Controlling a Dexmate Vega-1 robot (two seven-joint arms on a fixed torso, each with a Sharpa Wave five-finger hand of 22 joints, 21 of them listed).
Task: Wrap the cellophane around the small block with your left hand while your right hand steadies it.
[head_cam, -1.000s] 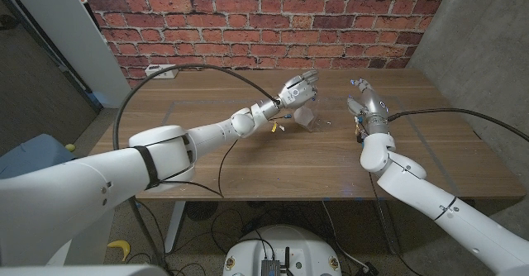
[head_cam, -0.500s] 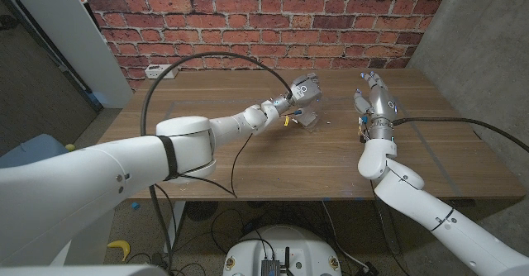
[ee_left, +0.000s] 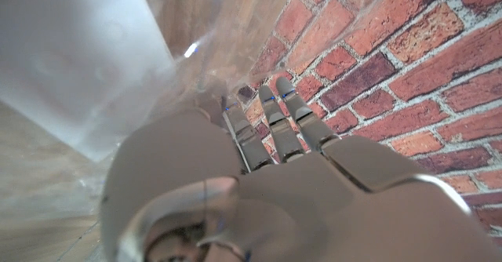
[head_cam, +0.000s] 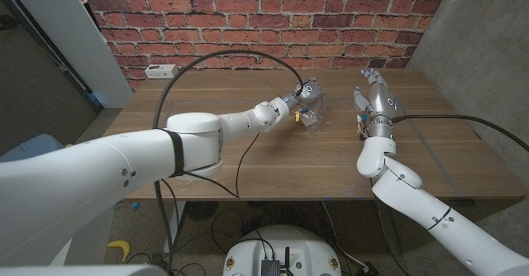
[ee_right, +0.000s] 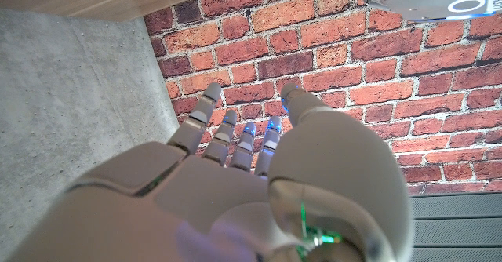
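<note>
head view: the left robot hand [head_cam: 307, 92] is down on the cellophane [head_cam: 314, 119] near mid-counter [head_cam: 273, 156], grasp on it not discernible, block not discernible, while the right robot hand [head_cam: 372, 94] stands released, fingers apart, well apart to its right, so the left is nearer.

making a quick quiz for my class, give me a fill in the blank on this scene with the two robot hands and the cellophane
1. The left hand is at the clear ____.
2. The right hand holds ____, its fingers apart.
3. The wall behind the wooden table is made of red ____.
4. The white power strip lies near the table's far ____ corner.

Missing words: cellophane; nothing; brick; left
</note>
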